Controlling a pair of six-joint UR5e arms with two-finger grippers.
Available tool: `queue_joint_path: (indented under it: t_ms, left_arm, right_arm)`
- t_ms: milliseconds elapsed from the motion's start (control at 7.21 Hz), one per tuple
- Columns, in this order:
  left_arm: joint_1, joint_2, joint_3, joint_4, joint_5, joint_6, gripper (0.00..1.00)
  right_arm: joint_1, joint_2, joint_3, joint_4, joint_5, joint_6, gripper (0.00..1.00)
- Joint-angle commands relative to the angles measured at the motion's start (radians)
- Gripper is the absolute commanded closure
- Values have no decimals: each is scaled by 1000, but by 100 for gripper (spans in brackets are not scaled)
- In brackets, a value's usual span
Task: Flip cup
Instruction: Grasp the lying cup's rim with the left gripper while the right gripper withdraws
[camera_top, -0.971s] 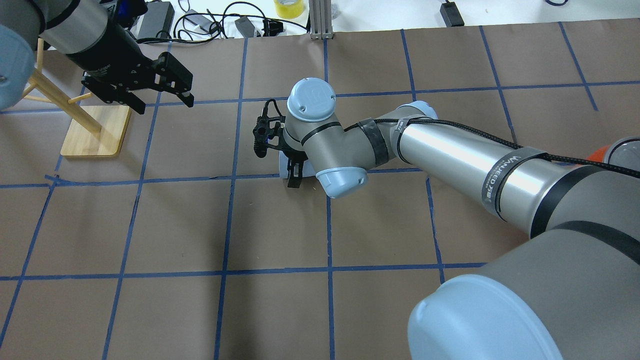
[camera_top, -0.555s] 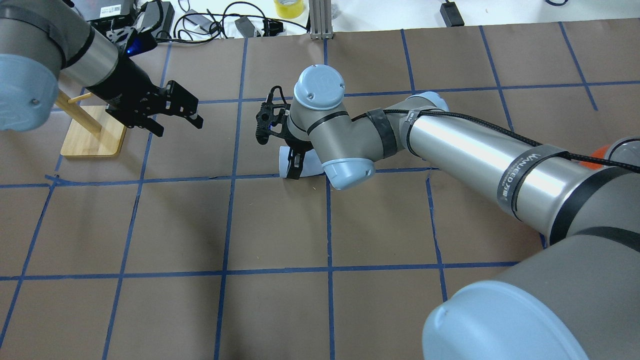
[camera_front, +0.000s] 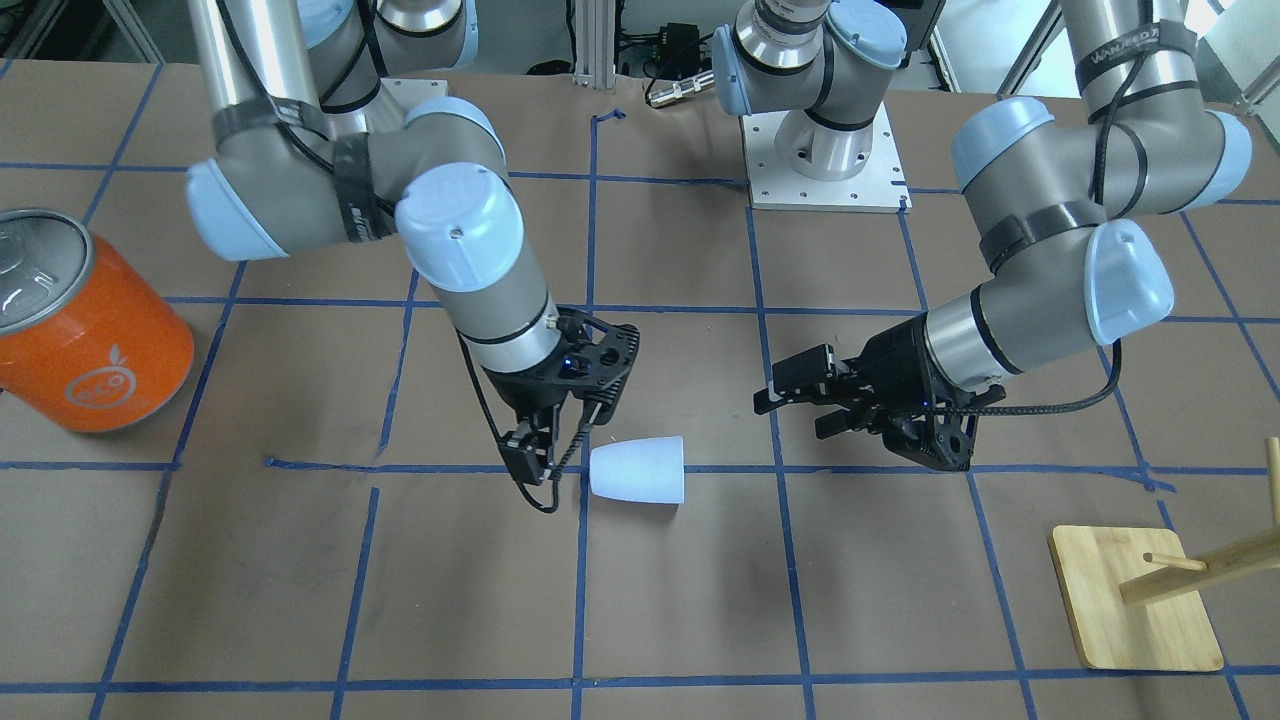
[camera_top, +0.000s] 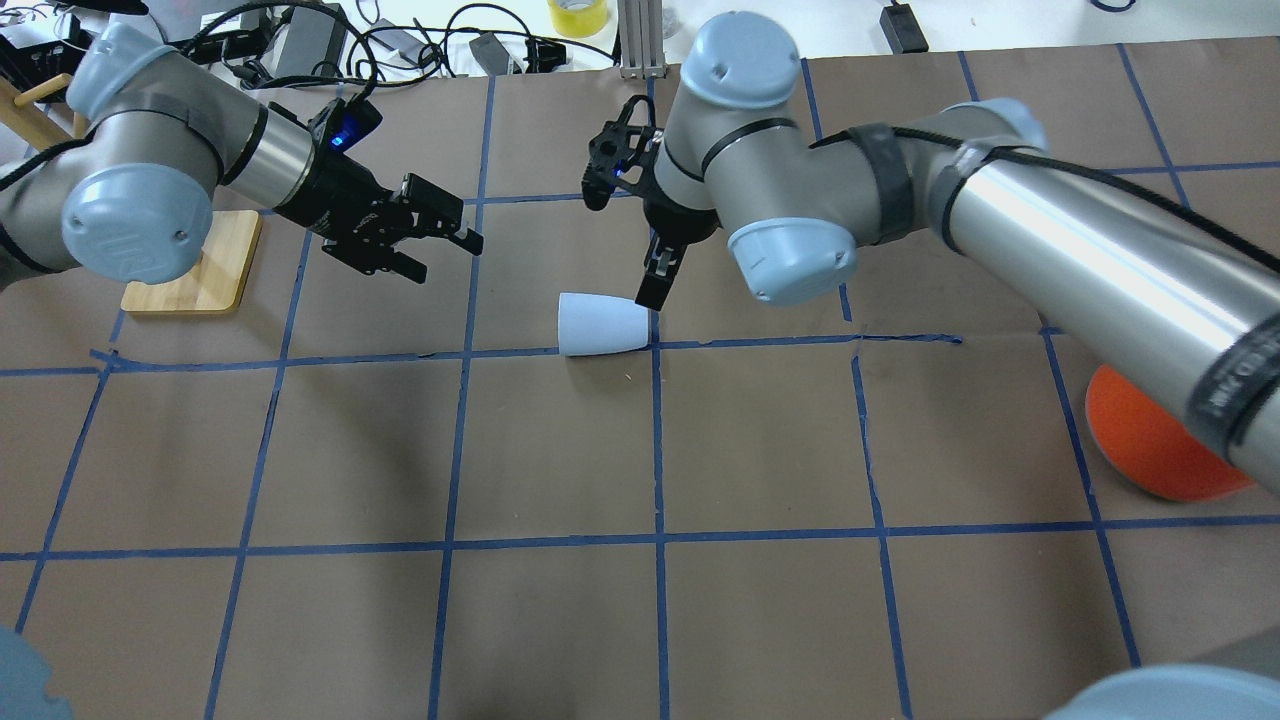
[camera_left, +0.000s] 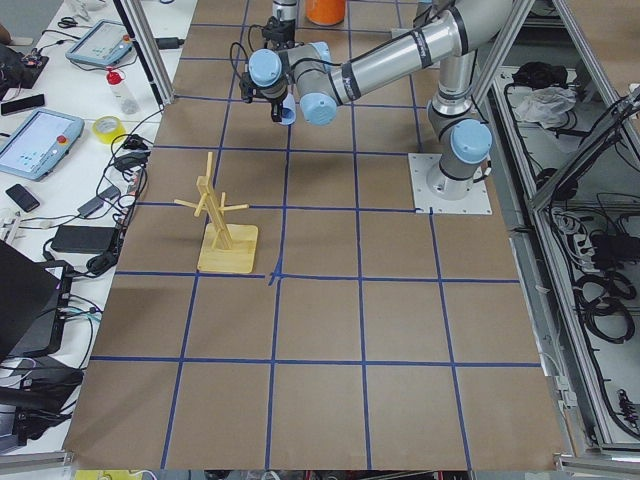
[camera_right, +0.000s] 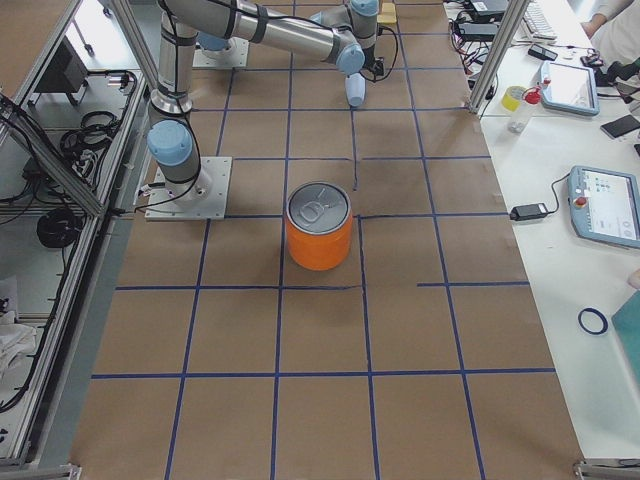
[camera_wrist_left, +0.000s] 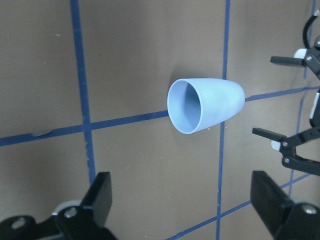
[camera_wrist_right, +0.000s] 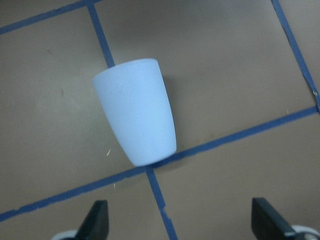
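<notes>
The cup (camera_top: 603, 325), small and pale blue, lies on its side on the brown paper near a blue tape crossing. Its open mouth faces my left gripper, as the left wrist view (camera_wrist_left: 205, 105) shows. It also shows in the front view (camera_front: 638, 470) and the right wrist view (camera_wrist_right: 136, 112). My right gripper (camera_top: 655, 280) is open and empty, pointing down just beyond the cup's closed end and apart from it. My left gripper (camera_top: 440, 245) is open and empty, held high to the left of the cup with a gap between them.
A large orange can (camera_top: 1160, 440) with a silver lid stands at the right, also in the front view (camera_front: 85, 330). A wooden peg stand (camera_top: 195, 260) is at the far left behind the left arm. Cables and a yellow tape roll (camera_top: 577, 15) lie past the far edge.
My right gripper, which was down over the cup, has lifted and drawn back off it; the cup lies on its side uncovered. My left gripper has swung right toward the cup.
</notes>
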Motion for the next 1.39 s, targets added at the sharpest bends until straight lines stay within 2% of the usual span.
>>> queue_joint_path:
  t_ms: [0, 277, 416, 832, 1109, 1248]
  left_arm:
    - [-5, -87, -6, 75, -72, -9, 0]
    - [-11, -153, -6, 76, -118, -11, 0]
    - [-22, -180, -6, 77, -176, -9, 0]
    - [-112, -249, -7, 100, -187, -9, 0]
    - [-155, -278, -9, 178, -187, -61, 0]
    - [-170, -281, -9, 184, -172, -60, 37]
  right_arm:
    - [-100, -113, -21, 202, -2, 3, 0]
    - [-111, -187, -19, 268, -12, 14, 0]
    - [-124, -230, -18, 332, -20, 23, 0]
    - [-224, -302, -18, 415, -20, 162, 0]
    - [-224, -333, -9, 536, -22, 232, 0]
    - [-220, -340, -9, 544, -23, 260, 0]
